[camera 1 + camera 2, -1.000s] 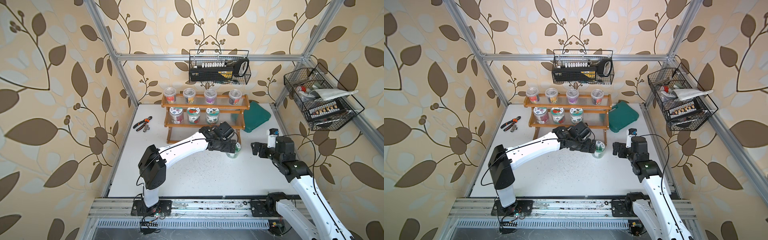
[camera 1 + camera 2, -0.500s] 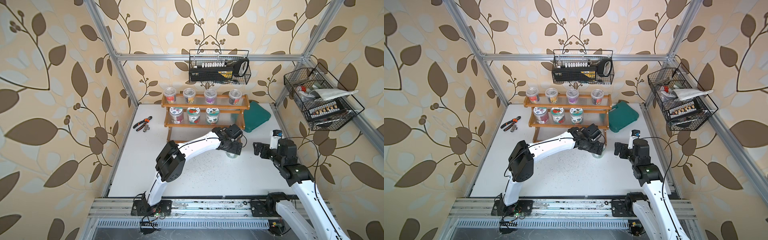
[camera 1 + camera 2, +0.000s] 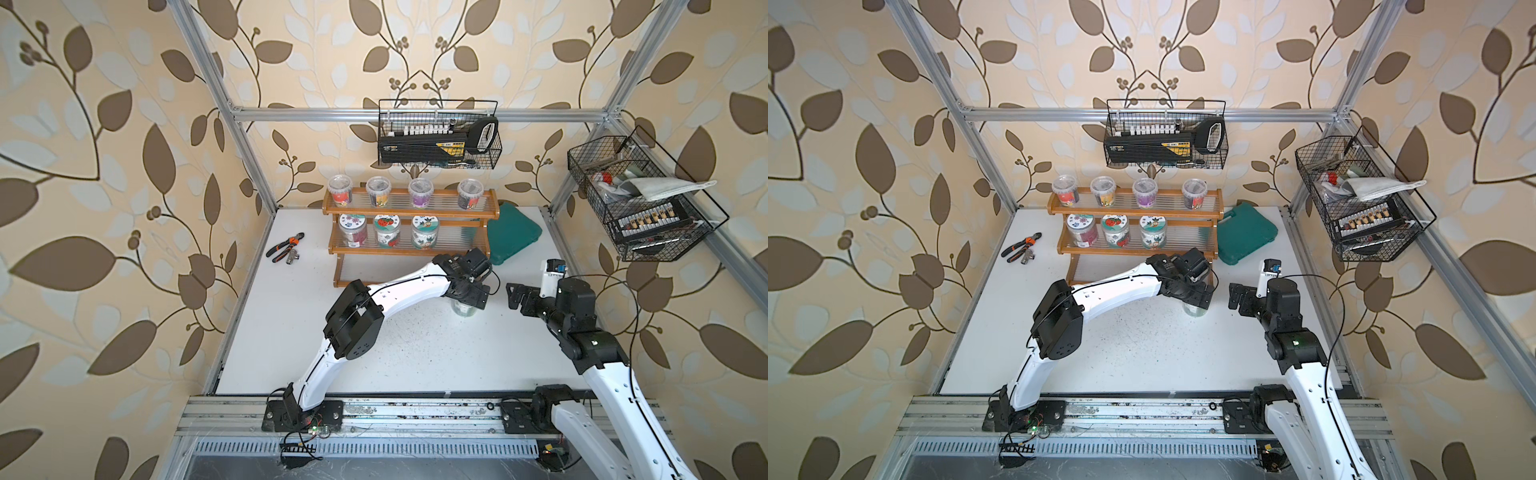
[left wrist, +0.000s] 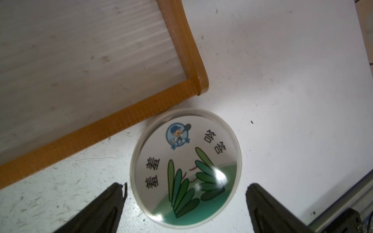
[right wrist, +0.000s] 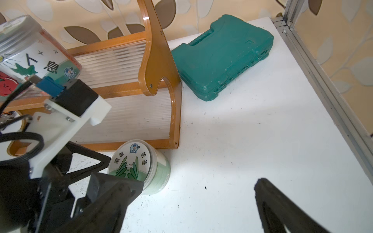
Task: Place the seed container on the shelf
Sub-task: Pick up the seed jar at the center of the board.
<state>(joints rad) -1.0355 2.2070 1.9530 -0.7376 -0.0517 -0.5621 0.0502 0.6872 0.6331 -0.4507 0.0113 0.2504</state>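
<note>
Leaf-papered walls [image 3: 124, 166] frame the white tabletop [image 3: 415, 353] where the seed container [image 4: 185, 167] stands just beside a front corner of the shelf [image 3: 409, 250], left claw [image 4: 185, 188] spread wide over it, seemingly lining up a grasp, right claw [image 3: 514, 296] open and empty alongside.

The scene is being lit brightly by soft, diffuse light, and in both top views only faint shadows are being cast on the white table [image 3: 415, 357]. In the left wrist view, white glare spots are being thrown off the container lid [image 4: 185, 167], and the shelf [image 4: 125, 119] frame is being bent by lens distortion. In the right wrist view, a soft shadow is being laid beside the shelf, next to a blown-out patch of table.
</note>
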